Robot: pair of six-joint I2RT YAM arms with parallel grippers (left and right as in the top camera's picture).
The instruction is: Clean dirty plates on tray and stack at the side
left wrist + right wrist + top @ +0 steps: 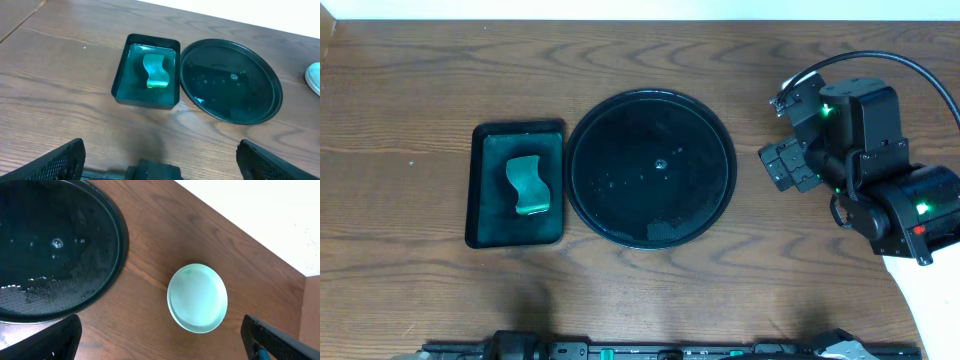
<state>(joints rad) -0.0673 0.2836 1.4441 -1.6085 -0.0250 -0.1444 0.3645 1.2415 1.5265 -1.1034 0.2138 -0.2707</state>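
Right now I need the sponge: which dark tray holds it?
The rectangular dark green tray; the green sponge lies in it. The round glossy black tray holds none.

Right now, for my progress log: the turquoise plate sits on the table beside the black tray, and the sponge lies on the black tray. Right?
No: the overhead view shows the sponge in the rectangular green tray, not on the black tray. The turquoise plate does sit on the table beside the black tray.

Black, boxy right arm (865, 160), green status lights (921, 208), looping black cable (890, 58); fingers (60, 160) seemingly mesh-textured.
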